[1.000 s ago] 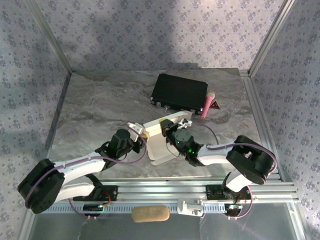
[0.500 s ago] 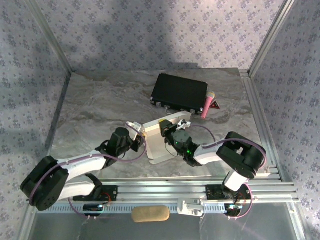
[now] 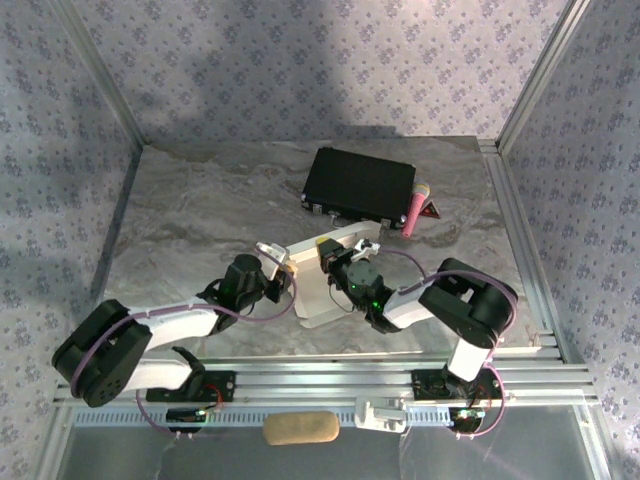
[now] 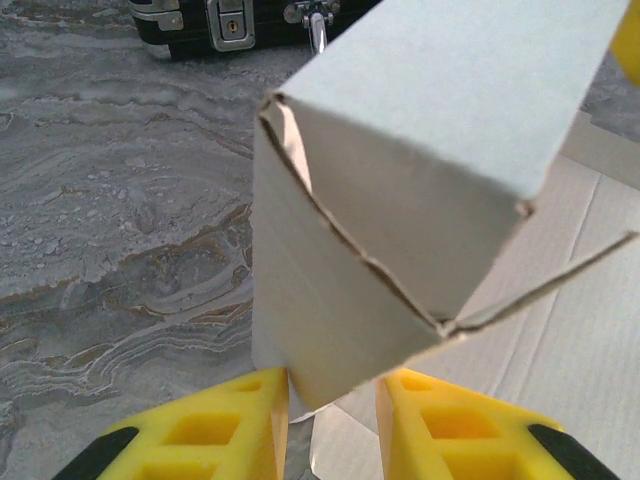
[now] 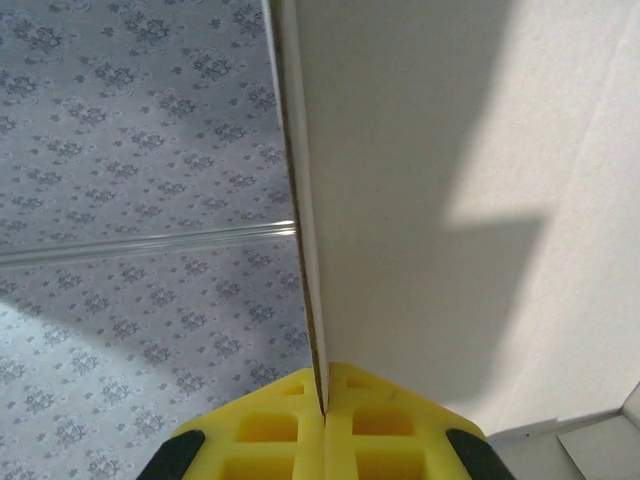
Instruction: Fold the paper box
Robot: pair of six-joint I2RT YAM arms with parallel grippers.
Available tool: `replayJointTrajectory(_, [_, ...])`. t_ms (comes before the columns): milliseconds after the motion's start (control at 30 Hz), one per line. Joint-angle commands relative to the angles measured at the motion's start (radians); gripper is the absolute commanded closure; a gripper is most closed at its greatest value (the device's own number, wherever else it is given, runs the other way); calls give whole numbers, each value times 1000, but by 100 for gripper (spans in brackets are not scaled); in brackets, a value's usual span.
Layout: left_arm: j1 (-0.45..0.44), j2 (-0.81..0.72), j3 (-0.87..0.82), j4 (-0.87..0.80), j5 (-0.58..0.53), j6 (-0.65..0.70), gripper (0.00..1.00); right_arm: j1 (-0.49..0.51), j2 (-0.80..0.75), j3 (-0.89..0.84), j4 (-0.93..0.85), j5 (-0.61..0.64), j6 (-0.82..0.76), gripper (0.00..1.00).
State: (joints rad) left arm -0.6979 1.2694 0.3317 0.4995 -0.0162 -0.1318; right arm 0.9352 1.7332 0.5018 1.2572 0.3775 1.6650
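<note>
Findings: noted paper box [image 3: 316, 300] panel edge pinched in right gripper [image 5: 323, 400] jaws, pressed together; observed folded corner between part-open left gripper [image 4: 332, 395] jaws.

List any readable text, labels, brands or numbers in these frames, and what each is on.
No readable text in any view.
paper box: plain cardboard, no print on the faces shown.
black case: no label visible; its metal latches carry no legible marking.
pink object beside the case: too small to tell whether it carries any text.
</note>
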Motion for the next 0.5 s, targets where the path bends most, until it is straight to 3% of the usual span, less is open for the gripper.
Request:
replayJointTrajectory(0, [11, 5, 29, 69, -2, -11, 71, 0, 50, -6, -19, -33, -20, 100])
replayJointTrajectory(467, [31, 18, 35, 127, 25, -58, 77, 1, 98, 14, -3, -37, 12, 100])
